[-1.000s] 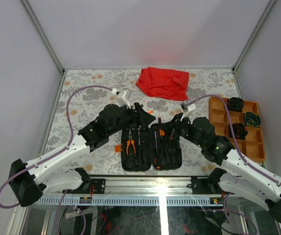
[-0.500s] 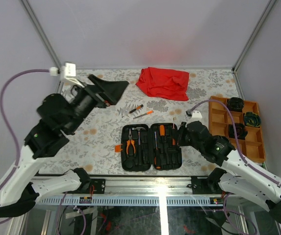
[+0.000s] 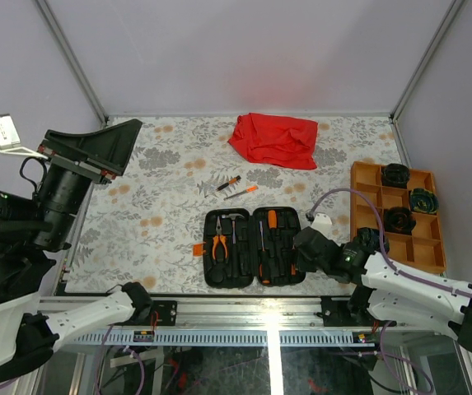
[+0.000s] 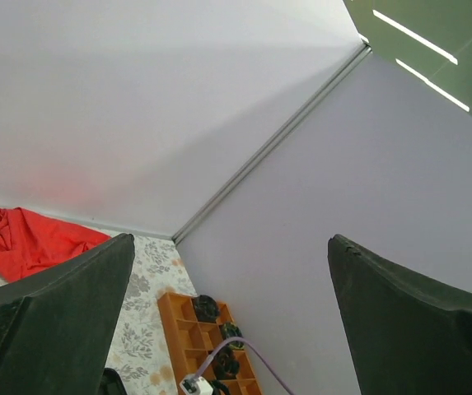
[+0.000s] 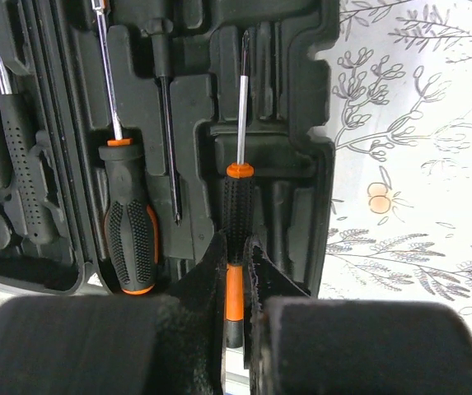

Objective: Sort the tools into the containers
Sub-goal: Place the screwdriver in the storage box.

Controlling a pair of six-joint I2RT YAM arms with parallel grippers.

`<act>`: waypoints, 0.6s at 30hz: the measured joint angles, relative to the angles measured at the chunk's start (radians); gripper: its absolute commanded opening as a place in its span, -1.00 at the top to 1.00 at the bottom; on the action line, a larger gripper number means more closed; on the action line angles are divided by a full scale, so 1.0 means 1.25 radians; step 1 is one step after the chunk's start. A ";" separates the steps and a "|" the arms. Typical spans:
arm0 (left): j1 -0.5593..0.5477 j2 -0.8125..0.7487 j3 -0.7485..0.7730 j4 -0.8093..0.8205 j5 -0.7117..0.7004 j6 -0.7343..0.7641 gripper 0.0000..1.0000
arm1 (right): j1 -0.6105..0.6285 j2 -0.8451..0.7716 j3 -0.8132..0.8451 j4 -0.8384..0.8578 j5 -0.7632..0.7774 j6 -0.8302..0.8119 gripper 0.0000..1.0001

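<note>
Lifted high, left claw gapes empty; right claw pinches a screwdriver in the case.

Bright, soft light all around.
White glare on the silver metal rail; the right pincer looks blurry up close, but the thin orange-and-black screwdriver it pinches looks sharp.

The case is matt black moulded plastic. The screwdriver has a bright steel shaft and a dimpled black grip that looks rubbery. The cloth is creased red fabric. The tray is smooth orange-brown wood.
</note>
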 measured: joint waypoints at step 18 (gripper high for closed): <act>0.000 0.002 -0.052 0.003 -0.042 0.071 -0.99 | 0.034 0.116 0.014 0.065 -0.013 0.006 1.00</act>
